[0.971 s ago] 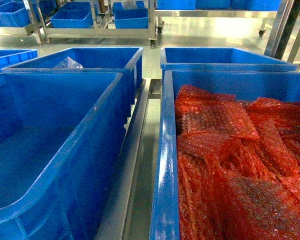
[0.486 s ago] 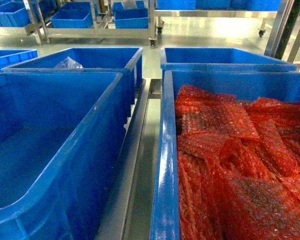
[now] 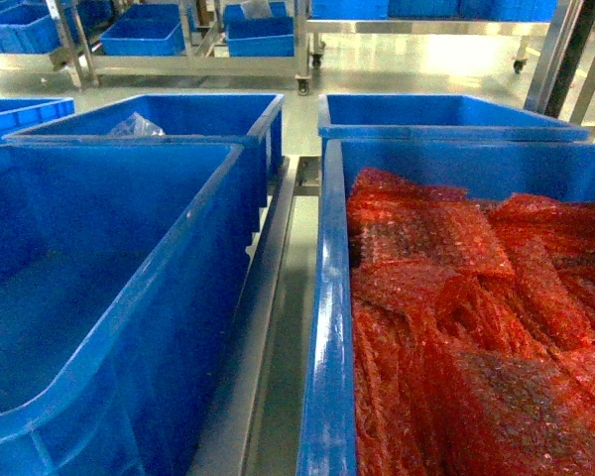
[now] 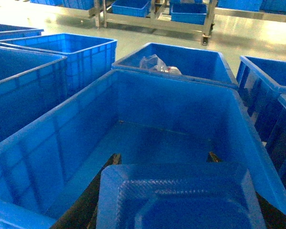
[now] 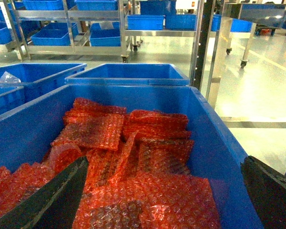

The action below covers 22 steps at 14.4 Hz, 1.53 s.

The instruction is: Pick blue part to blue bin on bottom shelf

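1. Head view: 2 big blue bins sit side by side in front of the robot. The left bin (image 3: 89, 297) looks bare inside. The right bin (image 3: 327, 297) is heaped with red bubble wrap (image 3: 456, 327). Behind them stand 2 more bins; the far left one (image 3: 178, 119) holds a clear bag (image 3: 134, 126). Steel racks (image 3: 188, 64) with small blue bins stand further back. Neither arm shows here, and the racks with wheels are in sight.

2. Left wrist view: the left gripper (image 4: 176, 200) hangs over the bare bin (image 4: 62, 143), and its dark fingers (image 4: 97, 186) flank a blue part (image 4: 181, 195), a moulded tray-like piece with a raised rim. The jaws look closed on it from both sides, the part sitting flat between them and filling the bottom of the frame.

3. Right wrist view: the right gripper (image 5: 157, 200) hovers above the red wrap (image 5: 148, 191) in its bin (image 5: 214, 143). Its 2 dark fingers (image 5: 52, 195) stand wide apart with nothing between them.

4. My read: the pick seems done and the carry too. The next move calls for letting the part go into the blue bin under the left gripper.
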{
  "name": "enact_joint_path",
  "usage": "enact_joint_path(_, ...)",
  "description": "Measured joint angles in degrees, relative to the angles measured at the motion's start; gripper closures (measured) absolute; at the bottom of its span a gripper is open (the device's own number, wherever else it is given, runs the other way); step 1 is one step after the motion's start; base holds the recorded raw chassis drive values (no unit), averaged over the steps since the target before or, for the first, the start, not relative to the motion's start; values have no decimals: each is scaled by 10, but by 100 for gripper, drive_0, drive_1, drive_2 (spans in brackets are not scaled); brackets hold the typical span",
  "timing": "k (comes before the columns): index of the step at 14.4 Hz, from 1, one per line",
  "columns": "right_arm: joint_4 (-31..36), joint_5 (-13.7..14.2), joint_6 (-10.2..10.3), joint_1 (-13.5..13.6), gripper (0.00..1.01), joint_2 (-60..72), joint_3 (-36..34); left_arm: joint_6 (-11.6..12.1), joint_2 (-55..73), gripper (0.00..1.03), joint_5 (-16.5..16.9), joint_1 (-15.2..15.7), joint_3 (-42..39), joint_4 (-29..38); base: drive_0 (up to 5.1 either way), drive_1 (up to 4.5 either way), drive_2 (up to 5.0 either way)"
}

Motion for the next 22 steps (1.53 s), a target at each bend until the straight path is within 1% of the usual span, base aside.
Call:
enact_joint_path(3,0,0,0,0,3,0,0,0,0,60,0,0,0,0,6,434,-423)
enact_joint_path(13,0,0,0,0,3,0,0,0,0,60,-1,0,0,-2,0,0,0)
enact_joint_path(14,0,0,0,0,3,0,0,-5,3,60,-10,-3,4,-20,0,0,0)
enact_joint_path(15,0,0,0,0,3,0,0,-9,11,60,-25,-6,10,-40,0,0,0)
enact_joint_path(16,0,0,0,0,3,0,0,-12,28,60,-42,-4,13,-31,0,0,0)
enact_joint_path(17,0,0,0,0,3,0,0,-14,76,60,-28,17,22,12,0,0,0)
enact_joint_path(18,0,0,0,0,3,0,0,-12,128,60,1,51,33,67,0,0,0)
enact_joint_path(19,0,0,0,0,3,0,0,-2,250,60,89,127,72,181,0,0,0)
enact_joint_path(20,0,0,0,0,3,0,0,16,445,35,152,192,134,278,0,0,0)
enact_joint_path(21,0,0,0,0,3,0,0,16,450,26,154,191,127,276,0,0,0)
enact_joint_path(22,0,0,0,0,3,0,0,16,446,14,155,189,126,282,0,0,0)
